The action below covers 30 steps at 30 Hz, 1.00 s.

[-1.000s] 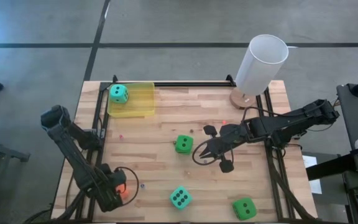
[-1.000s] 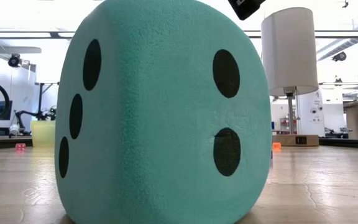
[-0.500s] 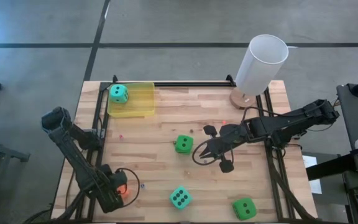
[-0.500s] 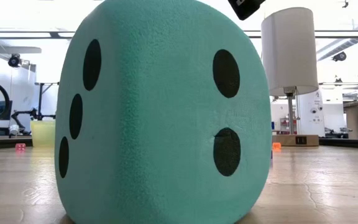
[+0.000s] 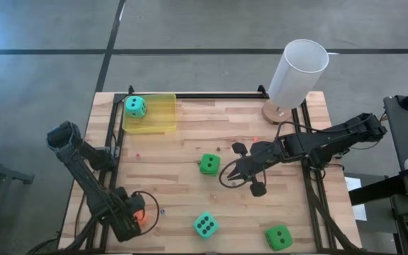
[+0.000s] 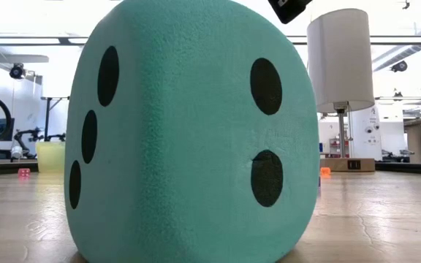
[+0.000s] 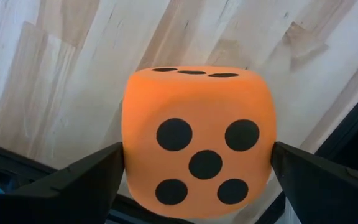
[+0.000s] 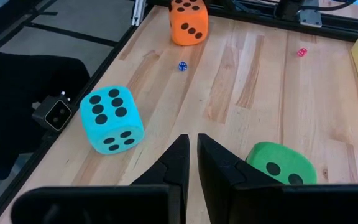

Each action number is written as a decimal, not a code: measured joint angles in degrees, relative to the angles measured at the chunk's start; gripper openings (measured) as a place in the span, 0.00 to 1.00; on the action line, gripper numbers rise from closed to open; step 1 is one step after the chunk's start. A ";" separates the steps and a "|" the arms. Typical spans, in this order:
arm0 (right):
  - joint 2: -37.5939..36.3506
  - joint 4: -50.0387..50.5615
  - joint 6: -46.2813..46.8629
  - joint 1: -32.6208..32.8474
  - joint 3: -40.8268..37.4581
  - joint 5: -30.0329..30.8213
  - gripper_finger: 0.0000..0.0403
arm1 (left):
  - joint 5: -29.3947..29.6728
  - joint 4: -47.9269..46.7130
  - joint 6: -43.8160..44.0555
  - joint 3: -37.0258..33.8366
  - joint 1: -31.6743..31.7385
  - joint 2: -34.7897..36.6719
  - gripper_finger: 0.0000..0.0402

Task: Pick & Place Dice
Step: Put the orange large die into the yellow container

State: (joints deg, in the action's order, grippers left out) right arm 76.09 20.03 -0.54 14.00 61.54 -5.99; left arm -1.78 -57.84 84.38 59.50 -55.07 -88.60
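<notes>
An orange-red die [image 7: 199,140] sits between the fingers of my left gripper [image 7: 197,163] at the table's near left corner [image 5: 139,216]. My right gripper [image 8: 192,152] is shut and hovers mid-table [image 5: 227,174], just right of a bright green die [image 5: 208,164]. A teal die [image 5: 205,225] lies near the near edge and fills the low view [image 6: 188,131]. The second green die [image 5: 278,237] is near the right corner. The other teal die [image 5: 135,106] rests in the yellow tray [image 5: 158,117]. My left gripper is open around the orange-red die, one finger [image 7: 86,180] on each side, and the five-pip face is turned toward the wrist camera. The fingers come from above, pointing down at the table. In the right wrist view the die [image 8: 188,22] seems to rest on the wood.
A tall white cylinder on a round wooden base [image 5: 297,71] stands at the far right corner. Tiny dice lie scattered: a blue one [image 8: 182,66] and a pink one [image 8: 301,52]. Black rails run along the table's left and right sides. Bare wood lies between the dice.
</notes>
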 joint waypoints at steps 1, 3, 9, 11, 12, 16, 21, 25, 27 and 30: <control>0.00 -0.02 0.10 0.00 0.00 -0.01 0.07 | -0.01 0.15 0.00 -0.29 0.00 -0.08 1.00; 0.00 0.00 0.03 -0.01 0.00 -0.01 0.07 | -0.19 0.25 0.00 -0.59 0.00 -0.08 1.00; 0.00 0.00 -0.02 -0.02 0.00 0.01 0.07 | -0.22 0.17 -0.03 -0.54 0.02 -0.04 0.99; 0.00 -0.01 0.11 -0.02 0.00 0.00 0.07 | -0.32 0.16 -0.04 -0.54 0.02 -0.04 0.99; 0.00 -0.02 0.07 -0.01 0.00 -0.01 0.07 | -0.35 0.17 -0.04 -0.54 0.02 -0.04 0.99; 0.00 0.00 0.11 -0.01 0.00 0.00 0.07 | -0.37 0.17 -0.20 -0.57 0.02 0.00 0.96; 0.00 0.00 0.11 0.00 0.00 0.01 0.07 | -0.38 0.17 -0.37 -0.57 0.02 0.00 0.90; 0.00 -0.02 0.06 0.00 0.00 -0.01 0.07 | -0.40 -0.07 0.54 -0.62 0.37 0.55 0.86; 0.00 0.01 0.04 -0.01 0.00 -0.01 0.07 | -0.26 -0.99 1.64 -0.82 0.56 1.55 0.85; 0.00 0.00 0.07 -0.01 0.00 0.00 0.07 | 0.58 -1.12 3.20 -0.76 1.06 3.55 0.85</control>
State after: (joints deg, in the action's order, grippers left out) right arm 76.09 20.03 -0.47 13.99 61.54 -5.99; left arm -1.20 -58.96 87.58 58.74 -54.01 -85.04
